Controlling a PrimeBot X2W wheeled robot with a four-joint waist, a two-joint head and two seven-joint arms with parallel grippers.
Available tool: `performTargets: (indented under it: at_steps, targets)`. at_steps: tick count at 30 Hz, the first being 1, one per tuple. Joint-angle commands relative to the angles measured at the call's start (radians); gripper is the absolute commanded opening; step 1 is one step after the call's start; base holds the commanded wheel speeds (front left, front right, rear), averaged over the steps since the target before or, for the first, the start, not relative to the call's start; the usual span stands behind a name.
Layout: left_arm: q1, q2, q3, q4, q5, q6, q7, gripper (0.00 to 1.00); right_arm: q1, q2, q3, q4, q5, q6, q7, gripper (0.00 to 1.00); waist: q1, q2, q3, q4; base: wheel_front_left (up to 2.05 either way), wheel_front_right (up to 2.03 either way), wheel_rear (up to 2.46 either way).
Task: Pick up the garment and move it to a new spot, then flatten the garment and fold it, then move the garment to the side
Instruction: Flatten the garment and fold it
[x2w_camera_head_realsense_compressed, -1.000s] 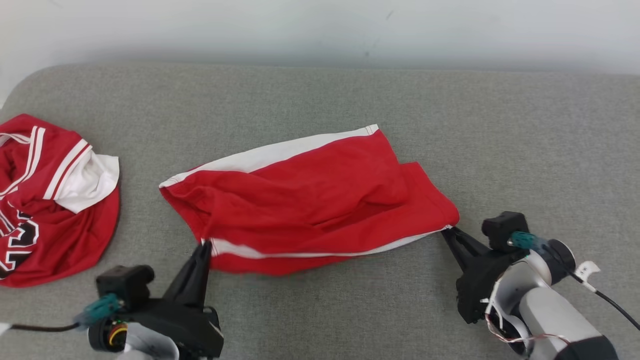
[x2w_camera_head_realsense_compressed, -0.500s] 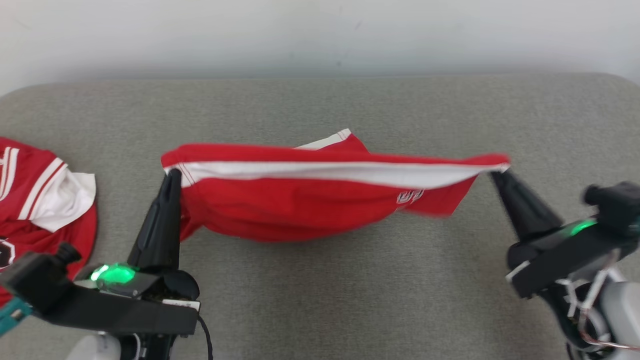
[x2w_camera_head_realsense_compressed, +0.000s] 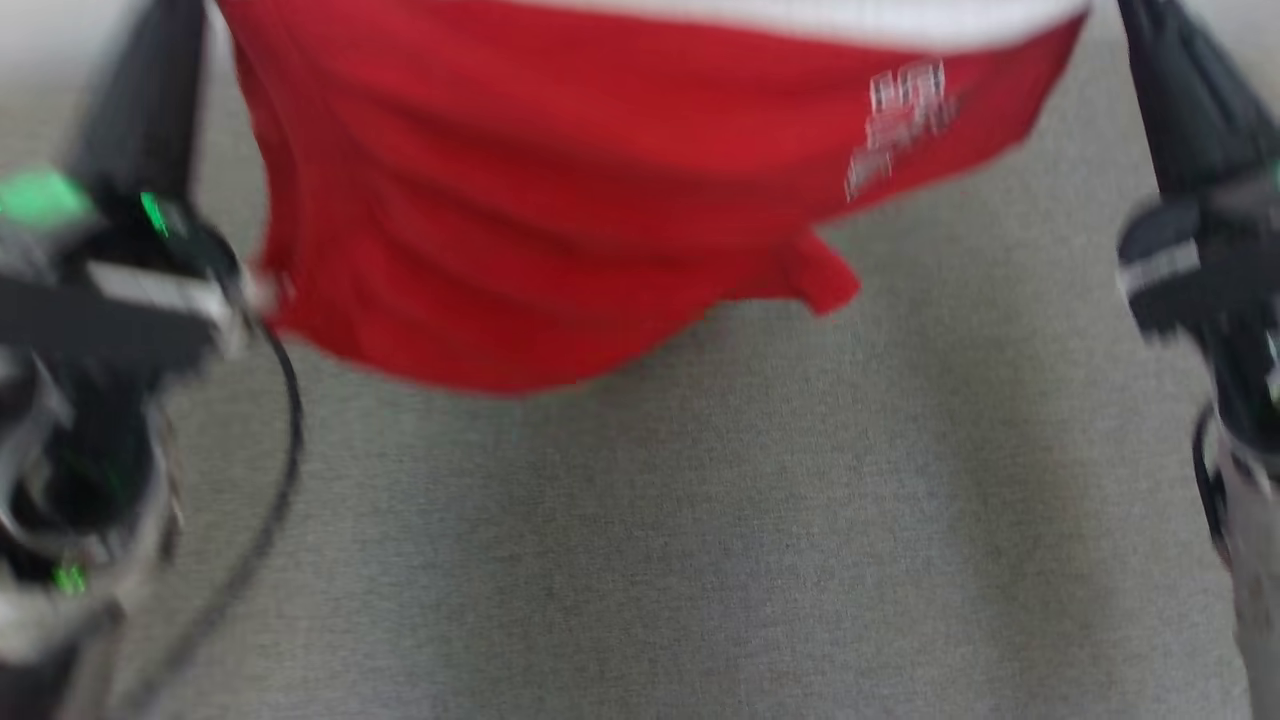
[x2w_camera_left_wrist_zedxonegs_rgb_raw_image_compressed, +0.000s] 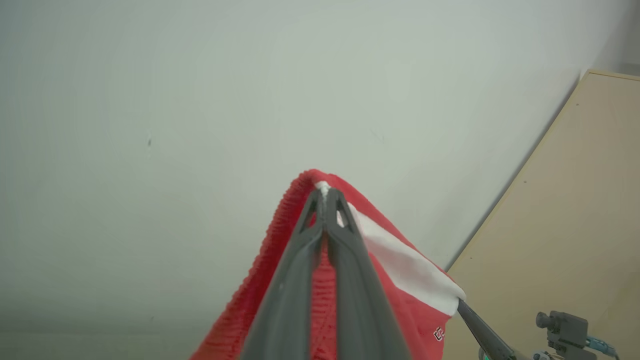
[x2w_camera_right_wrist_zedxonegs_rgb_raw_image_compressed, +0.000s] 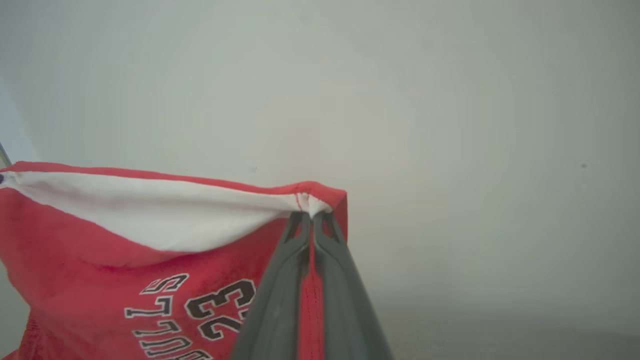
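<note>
The garment was held aloft, jaws of left gripper and right gripper clamped on its corners; setting down flat was judged next.

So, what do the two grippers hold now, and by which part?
The red garment. The left gripper pinches one top corner of its white-banded edge, the right gripper the other corner.

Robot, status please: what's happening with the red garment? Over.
Left gripper shut on red garment, top corner. Right gripper shut on the other. Garment hanging between them over grey cushion.
</note>
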Motion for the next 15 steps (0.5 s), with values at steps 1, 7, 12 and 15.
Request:
performTargets:
  at_steps: [1, 7, 12, 15]
  targets:
    - [-0.094, -0.005, 0.015, 0.05, -0.02, -0.009, 0.02, 0.0, -0.094, 0.025, 0.019, 0.057, -0.023, -0.002, 0.007, 0.0, 0.0, 0.0, 0.128, -0.057, 0.0, 0.0, 0.0]
    - [-0.414, -0.056, 0.032, 0.298, -0.011, -0.027, 0.017, 0.0, -0.457, 0.093, 0.084, 0.331, -0.134, -0.002, -0.039, 0.0, 0.0, 0.0, 0.285, -0.091, 0.0, 0.0, 0.0]
    - [-0.618, -0.105, 0.035, 0.461, 0.052, -0.098, -0.083, 0.0, -0.713, 0.124, 0.098, 0.52, -0.274, -0.002, -0.196, 0.0, 0.0, 0.0, 0.327, -0.102, 0.0, 0.0, 0.0]
    - [-0.718, -0.142, 0.052, 0.513, 0.07, -0.155, -0.172, 0.0, -0.849, 0.109, 0.104, 0.608, -0.361, -0.002, -0.322, 0.0, 0.0, 0.0, 0.328, -0.097, 0.0, 0.0, 0.0]
